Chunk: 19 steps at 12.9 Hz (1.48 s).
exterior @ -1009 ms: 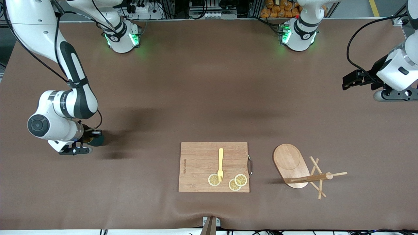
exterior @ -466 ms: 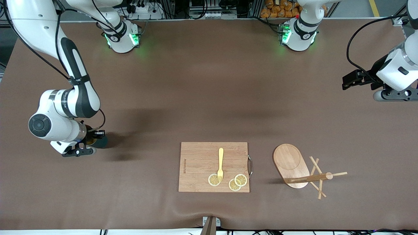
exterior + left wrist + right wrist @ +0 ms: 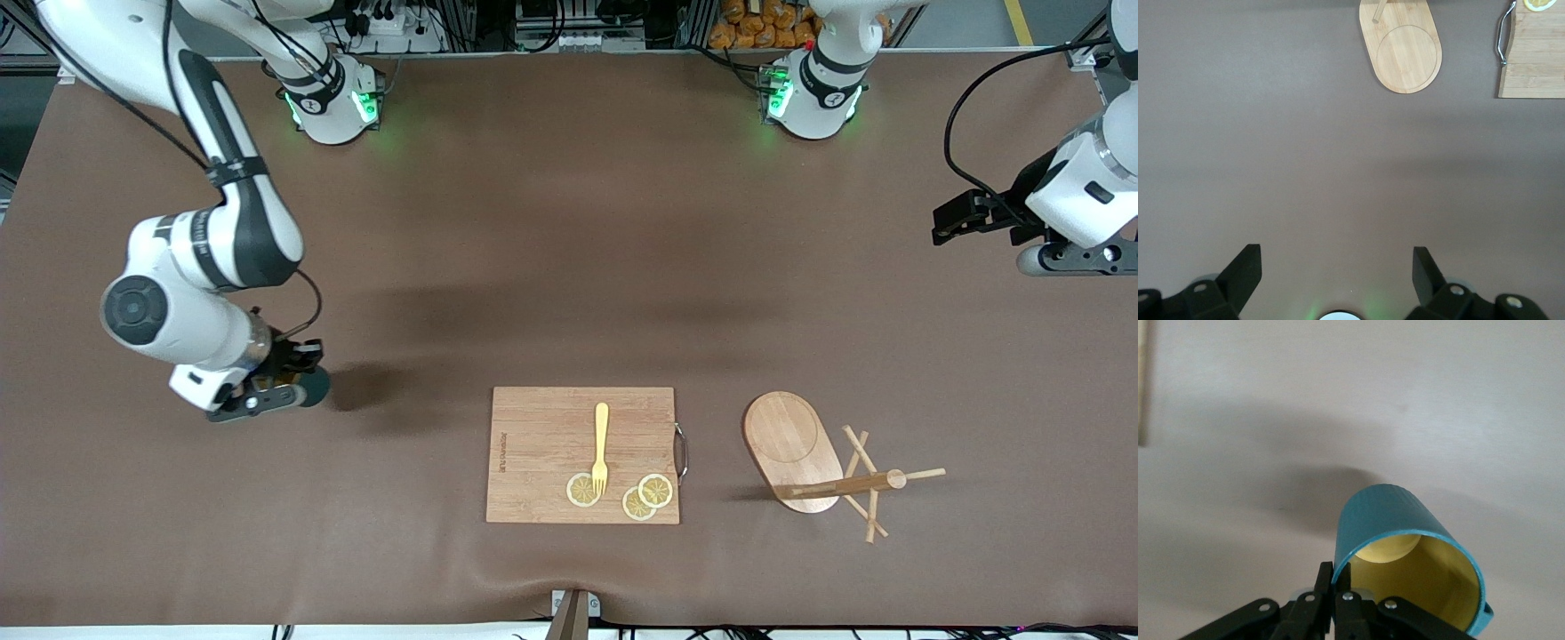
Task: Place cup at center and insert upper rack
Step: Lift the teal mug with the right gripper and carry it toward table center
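Pinching ribbed teal cup [image 3: 1395,520] rim, right hand [image 3: 1333,577], smooth brown table [image 3: 569,249]

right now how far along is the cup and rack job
Done: the right gripper is shut on the cup, pinching its rim. In hand: the cup hangs above the table toward the right arm's end. Left: setting it at the center, then the rack, untouched; the left gripper waits open.

L gripper [image 3: 1336,267] open over table [image 3: 1305,167]; upper rack [image 3: 1405,53], cutting board [image 3: 1537,60] nearby
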Each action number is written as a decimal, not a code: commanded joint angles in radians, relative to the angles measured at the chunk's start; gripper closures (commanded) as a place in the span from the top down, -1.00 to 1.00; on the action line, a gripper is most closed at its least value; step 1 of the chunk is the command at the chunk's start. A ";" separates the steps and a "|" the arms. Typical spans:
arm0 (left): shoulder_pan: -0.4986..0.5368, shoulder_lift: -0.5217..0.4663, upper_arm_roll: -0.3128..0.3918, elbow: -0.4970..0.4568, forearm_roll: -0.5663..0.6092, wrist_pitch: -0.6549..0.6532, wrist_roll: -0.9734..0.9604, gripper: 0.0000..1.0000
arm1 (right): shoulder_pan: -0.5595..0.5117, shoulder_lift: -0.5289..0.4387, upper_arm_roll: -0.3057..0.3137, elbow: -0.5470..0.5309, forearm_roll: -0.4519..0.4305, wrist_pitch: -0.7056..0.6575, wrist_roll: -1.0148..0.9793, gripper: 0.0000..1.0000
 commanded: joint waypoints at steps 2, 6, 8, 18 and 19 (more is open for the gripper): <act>0.007 -0.004 -0.007 0.008 0.006 -0.016 -0.007 1.00 | 0.091 -0.017 0.013 -0.012 0.016 -0.009 0.004 -1.00; 0.010 -0.006 -0.007 0.008 0.006 -0.016 -0.004 1.00 | 0.228 -0.013 0.014 -0.008 0.016 0.006 0.100 -1.00; 0.010 -0.006 -0.007 0.008 0.006 -0.016 -0.004 1.00 | 0.318 -0.010 0.014 -0.006 0.016 0.019 0.210 -1.00; 0.012 -0.006 -0.004 0.008 0.006 -0.016 -0.004 1.00 | 0.699 0.056 0.013 0.003 0.017 0.094 0.627 -1.00; 0.012 -0.006 -0.004 0.008 0.006 -0.016 -0.004 1.00 | 0.726 0.073 0.013 0.015 0.017 0.092 0.660 -1.00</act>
